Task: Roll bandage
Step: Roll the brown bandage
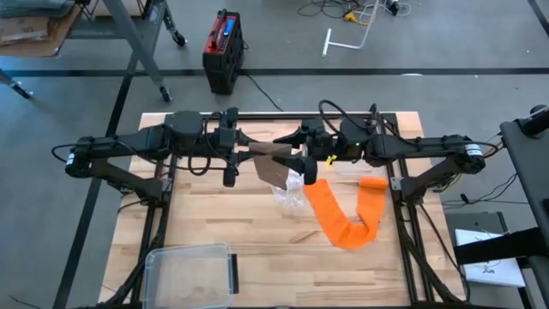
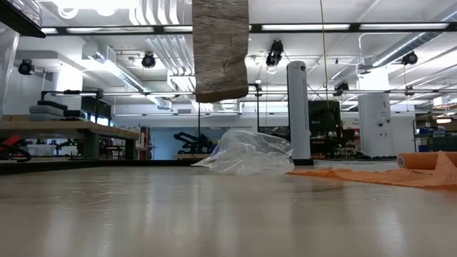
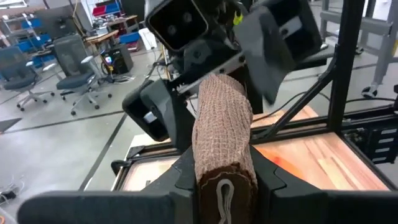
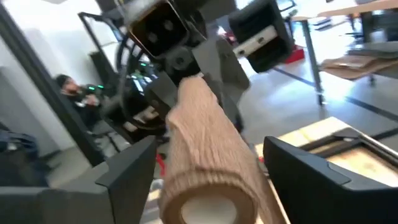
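A brown bandage roll [image 1: 273, 163] is held level high above the table's middle, between my two arms. Its loose tail [image 2: 220, 50] hangs down, clear of the tabletop. My left gripper [image 3: 224, 177] is shut on the roll's left end. My right gripper [image 4: 208, 149] comes level from the table's right and is open. Its two fingers [image 4: 130, 171] stand on either side of the roll's right end [image 4: 208, 199]. An orange bandage [image 1: 343, 215] lies unrolled in a U on the table, ending in a small roll [image 1: 372, 183]. My left gripper pinches the roll's left end [image 3: 224, 155] between its two fingers. The fingers come level from the table's left and lie along the roll. The roll is lifted clear and reaches level toward my right gripper, with its tail hanging slack below.
A crumpled clear plastic bag [image 1: 287, 193] lies on the table under the grippers. A clear plastic box [image 1: 190, 270] stands at the near left edge. The orange bandage takes up the table's right part.
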You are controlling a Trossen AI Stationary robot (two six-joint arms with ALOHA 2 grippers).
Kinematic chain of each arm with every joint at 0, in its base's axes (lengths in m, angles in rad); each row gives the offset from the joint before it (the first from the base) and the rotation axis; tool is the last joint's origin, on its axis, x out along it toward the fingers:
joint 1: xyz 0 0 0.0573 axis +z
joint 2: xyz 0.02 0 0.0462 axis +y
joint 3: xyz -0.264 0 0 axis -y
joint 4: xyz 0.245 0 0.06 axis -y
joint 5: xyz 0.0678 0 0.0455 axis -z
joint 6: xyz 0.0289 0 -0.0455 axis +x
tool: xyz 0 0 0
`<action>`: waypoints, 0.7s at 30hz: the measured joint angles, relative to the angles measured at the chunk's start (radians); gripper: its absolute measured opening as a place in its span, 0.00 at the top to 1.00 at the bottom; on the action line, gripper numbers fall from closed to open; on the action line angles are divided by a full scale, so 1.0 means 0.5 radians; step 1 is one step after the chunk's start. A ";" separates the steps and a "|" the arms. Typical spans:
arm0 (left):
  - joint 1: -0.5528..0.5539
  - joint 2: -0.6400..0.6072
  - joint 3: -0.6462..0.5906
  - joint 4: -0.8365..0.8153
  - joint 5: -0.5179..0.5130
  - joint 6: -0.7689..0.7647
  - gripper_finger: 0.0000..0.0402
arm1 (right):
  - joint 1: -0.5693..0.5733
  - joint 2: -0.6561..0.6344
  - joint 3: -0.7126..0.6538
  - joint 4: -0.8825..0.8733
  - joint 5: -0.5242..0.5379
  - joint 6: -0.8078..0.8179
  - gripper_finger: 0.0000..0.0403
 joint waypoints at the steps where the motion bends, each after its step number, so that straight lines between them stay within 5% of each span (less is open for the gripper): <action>1: 0.001 0.004 0.000 0.001 0.000 0.002 0.84 | 0.000 0.000 0.000 0.016 -0.017 0.017 0.26; 14: 0.001 0.053 0.003 0.096 -0.018 0.136 0.83 | -0.039 0.000 0.000 -0.008 -0.032 0.134 0.32; 21: -0.002 0.076 0.002 0.101 -0.197 0.214 0.81 | -0.047 -0.001 0.000 -0.013 -0.017 0.197 0.36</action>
